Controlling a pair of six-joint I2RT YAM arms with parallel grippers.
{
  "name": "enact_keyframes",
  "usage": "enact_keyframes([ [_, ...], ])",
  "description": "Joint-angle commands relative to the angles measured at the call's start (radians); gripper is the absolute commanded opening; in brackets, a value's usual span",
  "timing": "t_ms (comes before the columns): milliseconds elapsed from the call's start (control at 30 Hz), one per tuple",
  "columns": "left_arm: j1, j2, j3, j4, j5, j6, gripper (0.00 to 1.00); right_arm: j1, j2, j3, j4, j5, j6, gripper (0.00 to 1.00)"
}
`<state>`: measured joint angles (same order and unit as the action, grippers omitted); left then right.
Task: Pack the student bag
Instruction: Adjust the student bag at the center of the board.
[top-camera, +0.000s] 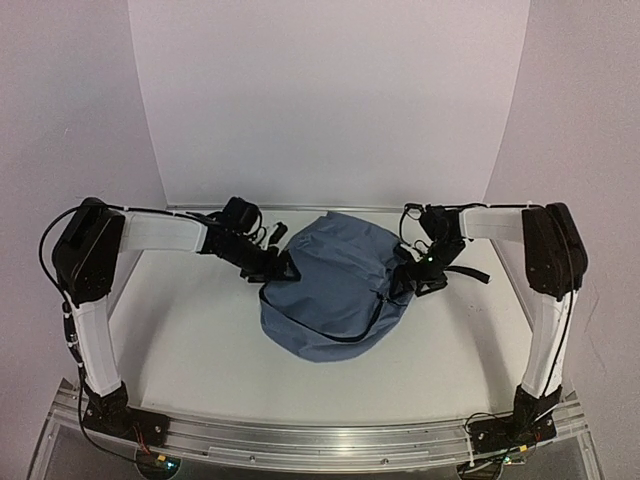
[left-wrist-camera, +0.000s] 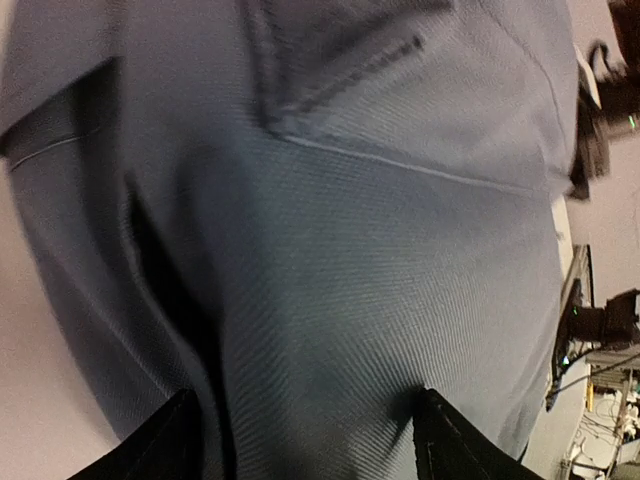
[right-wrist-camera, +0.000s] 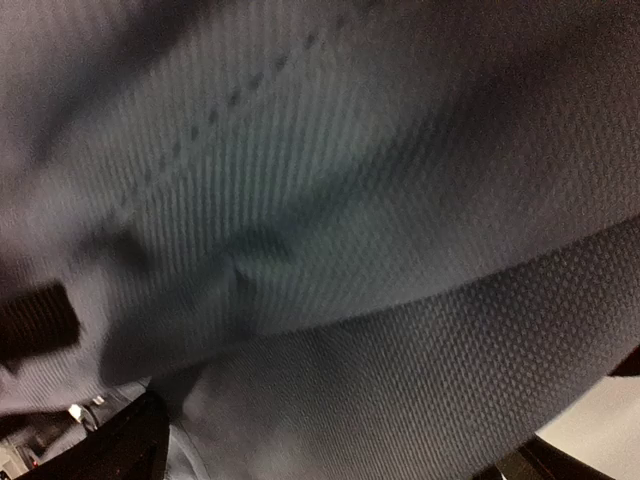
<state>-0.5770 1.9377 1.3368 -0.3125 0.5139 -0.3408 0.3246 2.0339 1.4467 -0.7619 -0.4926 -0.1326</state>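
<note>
I'm seeing one student bag (top-camera: 335, 290) slumped mid-table (top-camera: 190, 340), between my two grippers. The right gripper (top-camera: 410, 276) presses its side, jaws spread wide. The left gripper (top-camera: 284, 266) has fabric between parted fingers (left-wrist-camera: 445, 440), and I can't tell if it's pinching.

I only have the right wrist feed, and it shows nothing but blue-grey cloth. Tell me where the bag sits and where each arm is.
Observer: The top camera shows the student bag lying mid-table as a rounded heap. The left tool is at its left edge and the right tool at its right edge.
Operator: Give me the left tool's state.
Observer: The left wrist view shows its fingers spread apart, with bag fabric bulging between them, not pinched.
Operator: Report what lies beside the bag.
Observer: A black strap trails from the bag's right side onto the table.
</note>
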Motion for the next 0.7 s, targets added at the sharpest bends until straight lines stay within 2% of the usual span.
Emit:
enact_keyframes([
  [0,-0.108,-0.194,-0.177,0.072,0.058,-0.077,0.67,0.036,0.103,0.186,0.017,-0.044,0.004,0.98],
  [100,-0.115,-0.306,-0.308,0.126,0.047,-0.154,0.60,0.092,0.150,0.280,0.017,-0.061,0.028,0.98],
  [167,-0.118,-0.374,-0.375,0.167,0.048,-0.208,0.60,0.118,0.172,0.325,0.017,-0.061,0.039,0.98],
  [233,-0.118,-0.416,-0.404,0.139,-0.009,-0.230,0.62,0.127,0.179,0.347,0.016,-0.070,0.056,0.98],
  [367,-0.101,-0.419,-0.392,0.054,-0.127,-0.228,0.68,0.127,0.145,0.311,0.016,-0.065,0.061,0.98],
  [667,-0.022,-0.325,-0.291,0.029,-0.126,-0.194,0.76,0.127,-0.022,0.154,0.016,-0.091,0.049,0.98],
])
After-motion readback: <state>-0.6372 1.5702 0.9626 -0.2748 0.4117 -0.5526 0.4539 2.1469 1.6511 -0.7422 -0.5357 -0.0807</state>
